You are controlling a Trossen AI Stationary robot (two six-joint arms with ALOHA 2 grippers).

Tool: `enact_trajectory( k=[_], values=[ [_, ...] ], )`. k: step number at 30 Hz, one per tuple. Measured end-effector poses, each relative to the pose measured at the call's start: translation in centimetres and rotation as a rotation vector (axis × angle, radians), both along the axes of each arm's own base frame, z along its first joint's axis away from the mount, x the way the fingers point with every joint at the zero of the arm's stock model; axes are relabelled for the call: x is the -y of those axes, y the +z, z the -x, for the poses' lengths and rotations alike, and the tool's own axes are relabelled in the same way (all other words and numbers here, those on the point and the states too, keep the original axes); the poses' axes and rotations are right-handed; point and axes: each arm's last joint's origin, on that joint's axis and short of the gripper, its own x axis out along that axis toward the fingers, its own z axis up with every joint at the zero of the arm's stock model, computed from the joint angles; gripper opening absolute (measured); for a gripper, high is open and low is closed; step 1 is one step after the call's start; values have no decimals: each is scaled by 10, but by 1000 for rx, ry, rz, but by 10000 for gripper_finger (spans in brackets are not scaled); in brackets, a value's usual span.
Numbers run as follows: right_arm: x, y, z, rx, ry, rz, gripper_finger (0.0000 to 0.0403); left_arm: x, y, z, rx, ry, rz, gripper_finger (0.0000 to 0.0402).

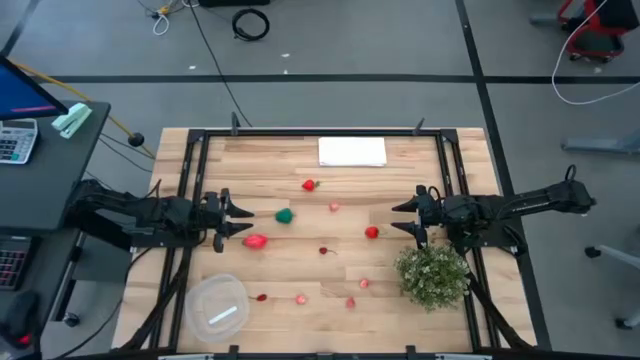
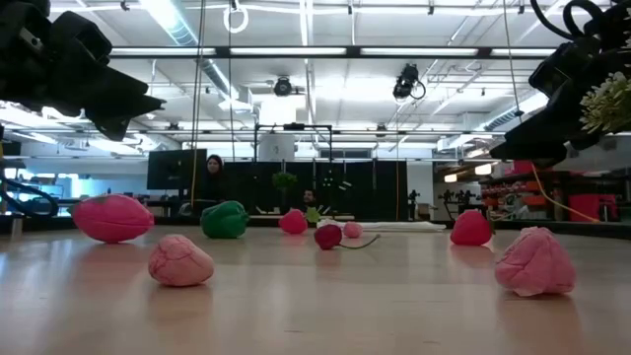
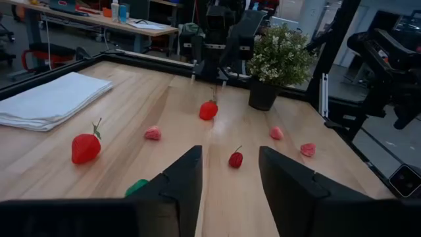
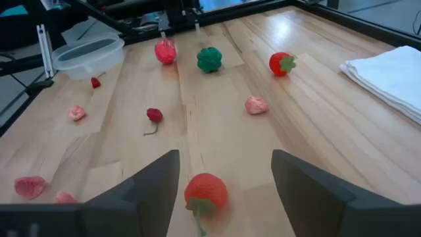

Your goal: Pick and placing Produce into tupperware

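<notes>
Small toy produce lies scattered on the wooden table: a red strawberry, a green piece, a larger pink-red piece, a red fruit, two cherries and several small pink pieces. The clear round tupperware sits near the near-left corner. My left gripper hovers open at the left, just short of the green and pink-red pieces. My right gripper hovers open at the right. The red fruit lies just ahead of its fingers, below them. Both grippers are off the table.
A bushy potted plant stands close beside my right arm, toward the near edge. A folded white sheet lies at the far edge. A black frame borders the table. People sit in the room behind.
</notes>
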Motion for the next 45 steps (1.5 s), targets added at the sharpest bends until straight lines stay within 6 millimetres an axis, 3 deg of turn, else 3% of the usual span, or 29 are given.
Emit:
enact_trajectory(
  k=[45],
  values=[
    [0,0,0,0,0,0,250,0,1,0,12,0,3,149]
  ],
)
